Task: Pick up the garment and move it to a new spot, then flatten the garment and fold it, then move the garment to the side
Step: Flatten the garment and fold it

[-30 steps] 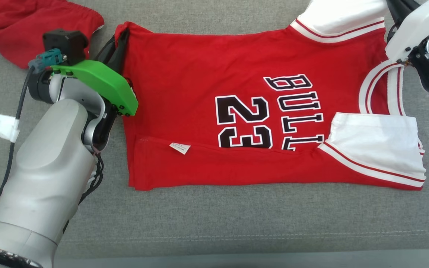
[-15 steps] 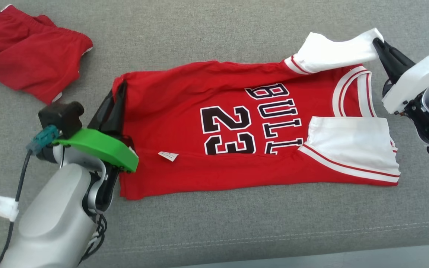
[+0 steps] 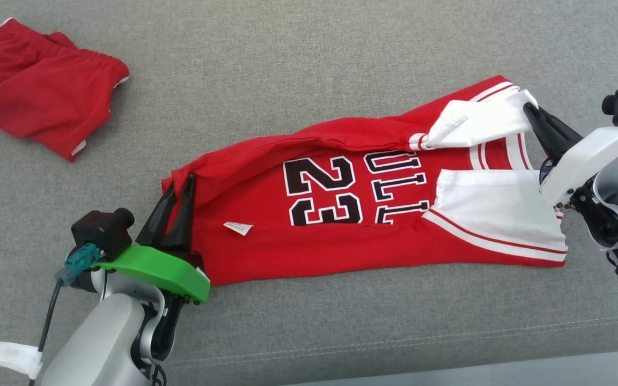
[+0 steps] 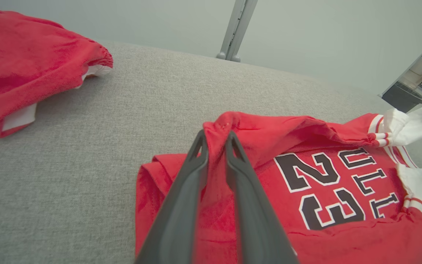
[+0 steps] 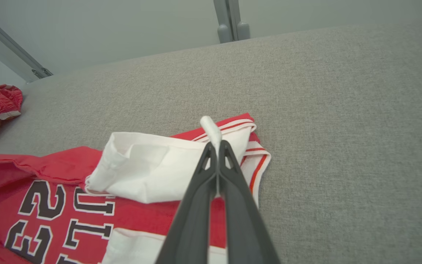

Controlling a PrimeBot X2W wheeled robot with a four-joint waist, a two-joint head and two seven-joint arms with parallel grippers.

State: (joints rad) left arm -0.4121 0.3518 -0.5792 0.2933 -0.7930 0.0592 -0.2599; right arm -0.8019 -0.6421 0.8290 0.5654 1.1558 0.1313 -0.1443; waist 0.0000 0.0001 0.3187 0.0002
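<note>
Jersey point(image 3: 341, 241) lies part-folded on the grey cushion point(image 3: 309, 80), probably light and limp, best taken at corners: right gripper point(image 3: 529, 107) clamps its white sleeve point(image 3: 480, 120), left gripper point(image 3: 181, 183) fingers stand slightly parted about the hem.

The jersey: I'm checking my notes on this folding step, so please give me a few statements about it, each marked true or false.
1. The right gripper is shut on a white sleeve of the jersey. True.
2. The number on the jersey reads 32. False: it reads 23.
3. The left gripper is at the jersey's hem end, opposite the right gripper. True.
4. The second red garment lies on top of the jersey. False: it lies apart from it, at the far left of the head view.
5. The whole jersey hangs clear of the grey surface. False: most of it lies on that surface.
</note>
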